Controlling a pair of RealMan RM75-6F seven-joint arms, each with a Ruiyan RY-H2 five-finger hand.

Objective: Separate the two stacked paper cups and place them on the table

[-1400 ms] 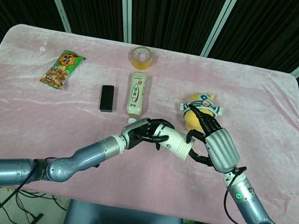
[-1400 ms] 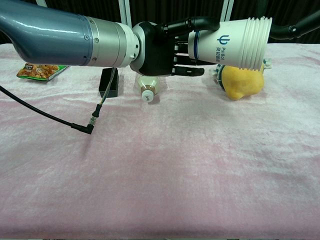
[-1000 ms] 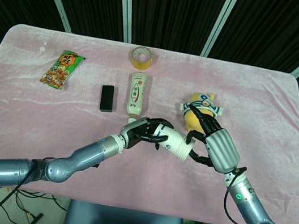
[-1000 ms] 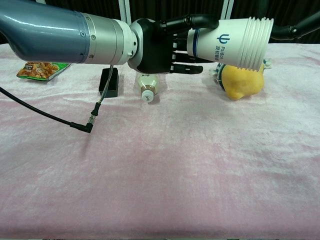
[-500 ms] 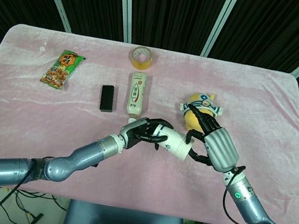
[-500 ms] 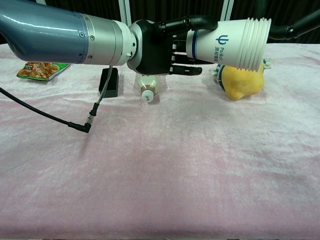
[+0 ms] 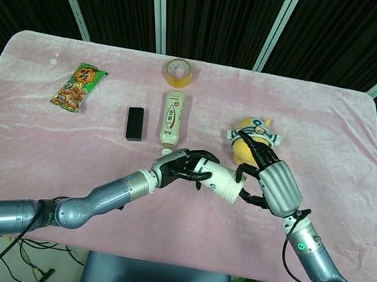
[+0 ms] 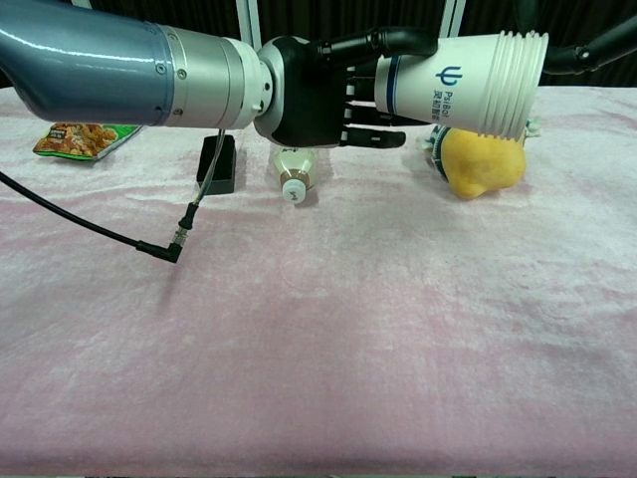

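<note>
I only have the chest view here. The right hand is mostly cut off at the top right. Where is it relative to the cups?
Observer: In the head view the right hand sits at the rim end of the cups, its fingers curled at the rim.
Operator: What holds the other end?
Observer: The left hand wraps the cups' base end, and the cups lie sideways between the hands.
Operator: What's on the table behind my arm?
Observer: A tape roll lies beyond the bottle.

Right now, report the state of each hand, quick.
Left hand: grips the base end of the stacked paper cups, held above the table.
Right hand: fingers at the cups' rim end; whether it actually grips cannot be told.
</note>
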